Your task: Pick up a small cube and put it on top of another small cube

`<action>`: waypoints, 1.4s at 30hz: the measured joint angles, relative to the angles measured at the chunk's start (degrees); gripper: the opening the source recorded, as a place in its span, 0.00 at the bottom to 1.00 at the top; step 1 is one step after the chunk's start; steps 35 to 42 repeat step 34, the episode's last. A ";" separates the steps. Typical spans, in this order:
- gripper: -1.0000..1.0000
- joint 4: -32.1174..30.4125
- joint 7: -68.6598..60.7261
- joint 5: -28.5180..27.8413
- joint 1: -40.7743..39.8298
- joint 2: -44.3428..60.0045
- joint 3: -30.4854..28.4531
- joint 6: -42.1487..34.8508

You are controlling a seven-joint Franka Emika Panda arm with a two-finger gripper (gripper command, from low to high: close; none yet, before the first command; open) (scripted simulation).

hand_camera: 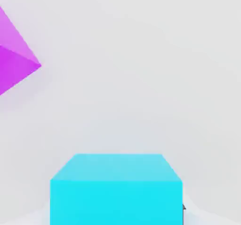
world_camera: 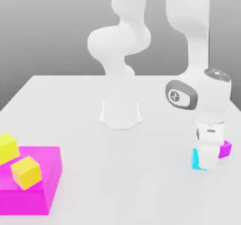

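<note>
A small cyan cube (world_camera: 195,159) rests on the white table at the exterior view's right. It is mostly covered by my gripper (world_camera: 205,162), which has come straight down over it. The hand view looks onto the cyan cube's (hand_camera: 116,188) top face from close up, right under the hand. The gripper is shut on this cube, which still sits on the table. A small magenta cube (world_camera: 226,148) lies just behind it, toward the exterior view's right. In the hand view the magenta cube (hand_camera: 14,61) is a short gap away from the cyan one.
A large flat magenta block (world_camera: 33,191) lies at the exterior view's lower left, with two yellow cubes (world_camera: 27,172) (world_camera: 8,147) on top. The arm's white base (world_camera: 119,113) stands at the table's middle back.
</note>
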 joint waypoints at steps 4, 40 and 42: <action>0.00 -1.41 -2.34 3.00 -1.69 -7.08 2.40 -5.66; 1.00 19.26 -24.85 10.69 -51.50 -12.38 -17.22 -31.80; 1.00 19.26 -24.85 10.69 -51.50 -12.38 -17.22 -31.80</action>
